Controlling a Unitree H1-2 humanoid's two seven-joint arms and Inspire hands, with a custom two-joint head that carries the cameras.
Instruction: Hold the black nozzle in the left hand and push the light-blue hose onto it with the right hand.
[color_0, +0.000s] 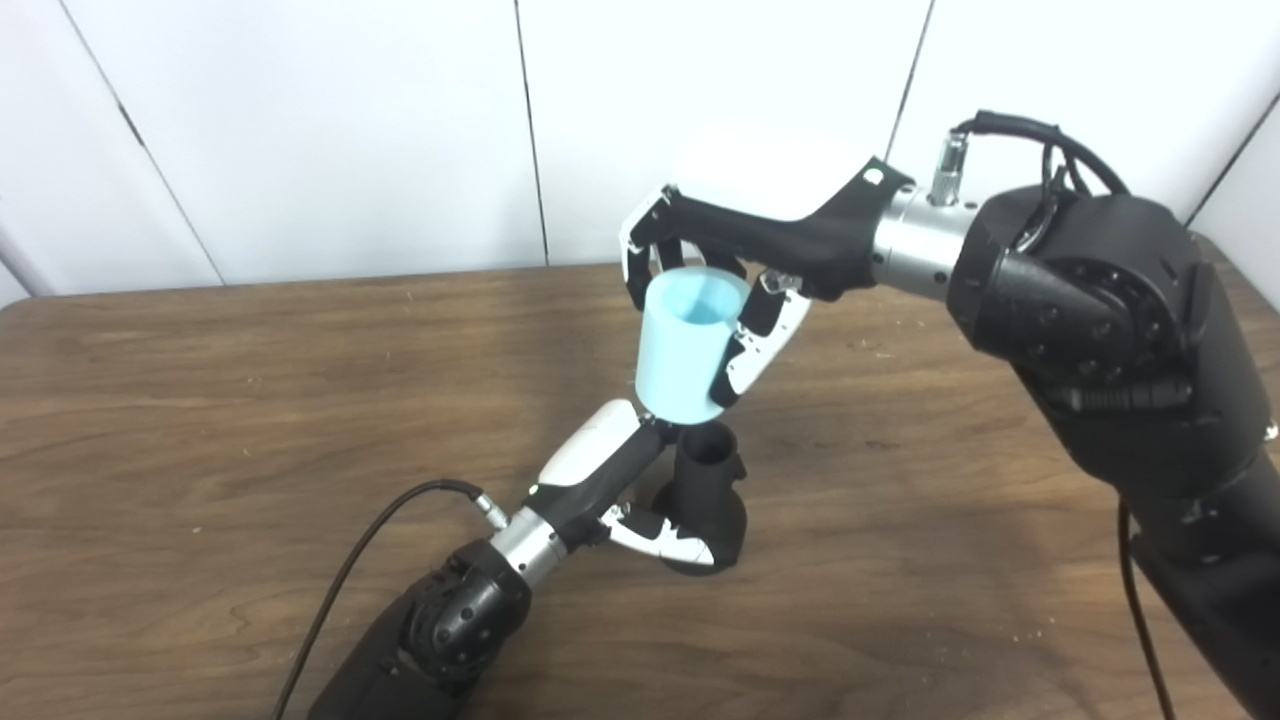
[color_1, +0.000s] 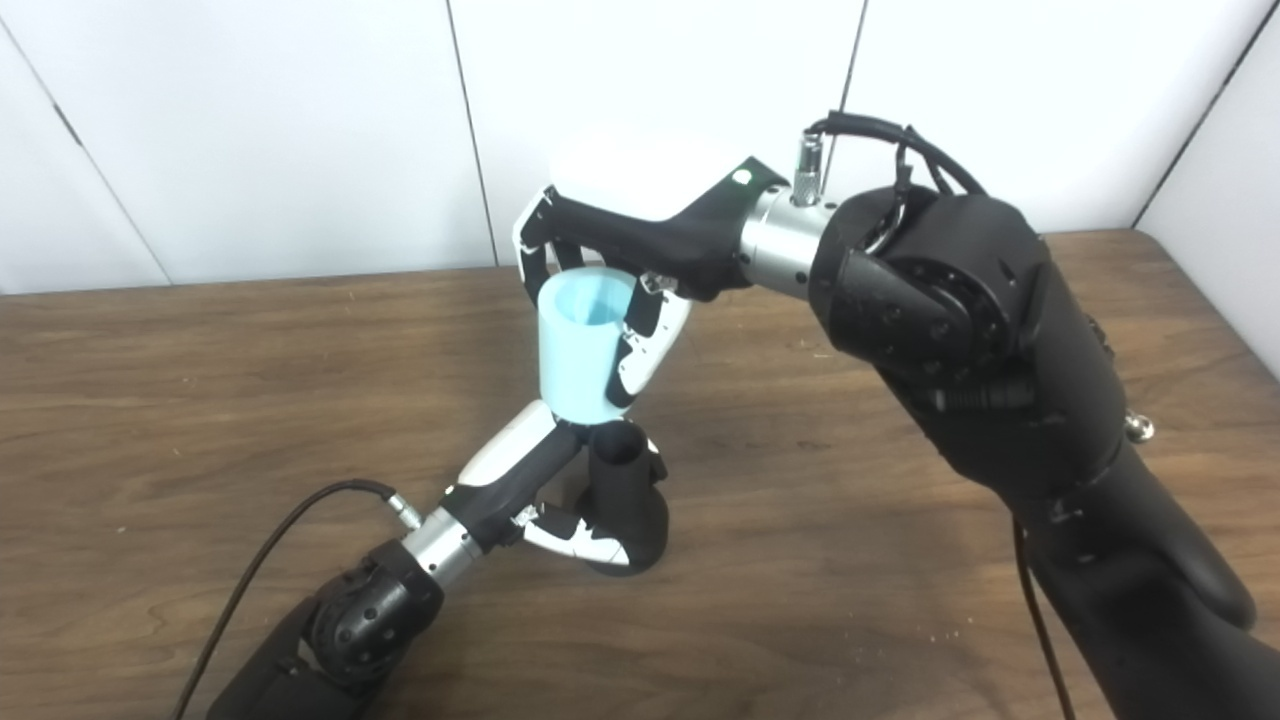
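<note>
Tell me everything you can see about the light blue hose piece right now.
The light-blue hose is a short, smooth, matte tube, seemingly plastic or rubber, hollow with its upper end open. It is held nearly upright, slightly tilted, above the table. The right hand is wrapped around it, fingers along its side. Its lower end sits just above and beside the open mouth of the black nozzle, not yet pushed on.

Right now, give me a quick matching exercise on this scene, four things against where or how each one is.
Things:
1. light-blue hose
2. black nozzle
3. left hand
4. table

States:
A. standing on the wood, open end up
B. wrapped around the nozzle low down
C. held in the right hand, above the nozzle
D. brown wood, under everything

Pairs: 1-C, 2-A, 3-B, 4-D
</note>
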